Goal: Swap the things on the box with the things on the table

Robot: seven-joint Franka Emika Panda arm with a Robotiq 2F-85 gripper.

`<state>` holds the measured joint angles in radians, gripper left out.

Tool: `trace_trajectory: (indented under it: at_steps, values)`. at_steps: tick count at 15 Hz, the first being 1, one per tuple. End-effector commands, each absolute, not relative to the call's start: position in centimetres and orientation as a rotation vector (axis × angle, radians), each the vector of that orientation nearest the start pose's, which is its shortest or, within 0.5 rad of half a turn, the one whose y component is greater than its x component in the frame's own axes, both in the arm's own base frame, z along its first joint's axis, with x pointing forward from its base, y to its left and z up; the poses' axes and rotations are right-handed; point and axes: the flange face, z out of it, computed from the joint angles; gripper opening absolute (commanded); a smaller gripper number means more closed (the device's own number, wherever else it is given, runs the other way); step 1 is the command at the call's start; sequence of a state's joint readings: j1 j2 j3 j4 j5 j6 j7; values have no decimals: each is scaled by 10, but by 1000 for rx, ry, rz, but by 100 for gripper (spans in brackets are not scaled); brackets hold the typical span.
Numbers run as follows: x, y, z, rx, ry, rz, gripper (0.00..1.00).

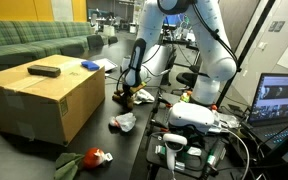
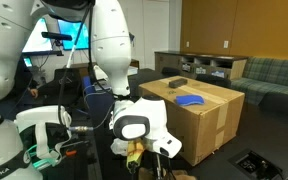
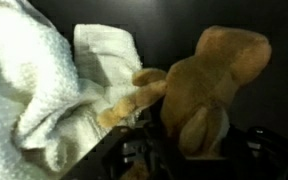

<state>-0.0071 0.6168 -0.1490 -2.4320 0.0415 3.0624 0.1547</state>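
A cardboard box (image 1: 39,95) stands on the dark table and carries a black flat object (image 1: 44,70) and a blue object (image 1: 89,64); both also show in an exterior view (image 2: 176,81) (image 2: 189,99). My gripper (image 1: 132,93) is down at the table beside the box. In the wrist view a brown teddy bear (image 3: 209,85) sits between my gripper's fingers (image 3: 192,140), which are closing on it. A white towel (image 3: 44,90) lies right beside the bear. In an exterior view a white device (image 2: 139,125) hides the gripper.
A white crumpled cloth (image 1: 125,122) and a green and red soft item (image 1: 89,158) lie on the table in front of the box. White equipment (image 1: 194,118), cables and a laptop (image 1: 279,100) crowd one side. A green sofa (image 1: 34,40) stands behind.
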Motion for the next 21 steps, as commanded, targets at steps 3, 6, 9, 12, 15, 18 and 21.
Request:
trace_trajectory:
  at_steps: [3,6,9,12,15,18,21]
  values:
    - [457,-78,110,-3204,476,-137,1]
    - [458,-69,145,-3232,477,-217,1]
    - [463,-63,178,-3281,489,-313,3]
    - [480,-54,208,-3352,511,-420,3]
    - [492,-41,242,-3396,557,-519,3]
    - [501,-30,273,-3420,632,-597,3]
    - [505,-22,298,-3426,724,-663,3]
